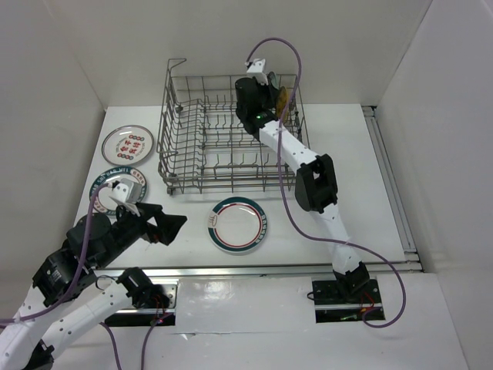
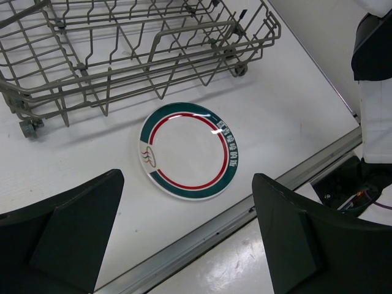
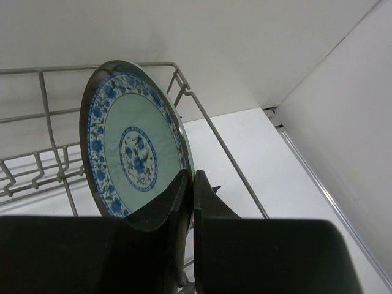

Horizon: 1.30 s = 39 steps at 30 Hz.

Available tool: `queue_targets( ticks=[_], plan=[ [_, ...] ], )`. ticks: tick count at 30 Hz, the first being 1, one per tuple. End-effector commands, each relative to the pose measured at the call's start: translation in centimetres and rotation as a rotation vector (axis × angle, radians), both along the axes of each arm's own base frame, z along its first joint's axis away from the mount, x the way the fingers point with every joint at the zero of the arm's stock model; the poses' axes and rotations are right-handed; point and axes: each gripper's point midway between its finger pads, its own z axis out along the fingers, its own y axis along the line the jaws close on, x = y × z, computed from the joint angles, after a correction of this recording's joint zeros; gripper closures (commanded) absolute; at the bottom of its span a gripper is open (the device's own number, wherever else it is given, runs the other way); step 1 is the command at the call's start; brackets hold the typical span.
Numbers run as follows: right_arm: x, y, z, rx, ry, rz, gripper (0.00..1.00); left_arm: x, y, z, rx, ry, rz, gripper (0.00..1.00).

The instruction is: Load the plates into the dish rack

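Right wrist view: my right gripper (image 3: 190,202) pinches the blue-flowered plate (image 3: 131,147) by its rim, on edge at the far-right corner of the dish rack (image 3: 220,149) to slot between tines; left gripper (image 2: 187,177) wide open, facing the green-rimmed plate (image 2: 190,150)

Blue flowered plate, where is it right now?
In the right wrist view, the blue flowered plate stands on edge, pinched at its lower rim by the right tool, at the far right corner of the dish rack.
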Motion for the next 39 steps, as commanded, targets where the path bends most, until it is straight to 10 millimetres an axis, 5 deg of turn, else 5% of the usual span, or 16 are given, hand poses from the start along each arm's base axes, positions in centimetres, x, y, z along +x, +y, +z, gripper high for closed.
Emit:
queue_targets(
  ticks=[1, 16, 28, 39],
  plan=[
    [-0.3, -1.3, 4.6, 0.073, -0.127, -0.05, 1.0, 0.0, 0.0, 0.8, -0.028, -0.028, 0.003, 0.0],
    [-0.7, -1.8, 5.5, 0.075, -0.161, -0.08, 1.0, -0.1, 0.1, 1.0, -0.034, -0.035, 0.003, 0.0],
    [0.0, -2.7, 3.3, 0.044, -0.121, -0.108, 1.0, -0.1, 0.1, 1.0, -0.034, -0.035, 0.003, 0.0],
    [0.5, -1.0, 1.3, 0.025, -0.09, -0.069, 1.0, -0.2, 0.2, 1.1, -0.04, -0.041, 0.003, 0.0]
  ],
)
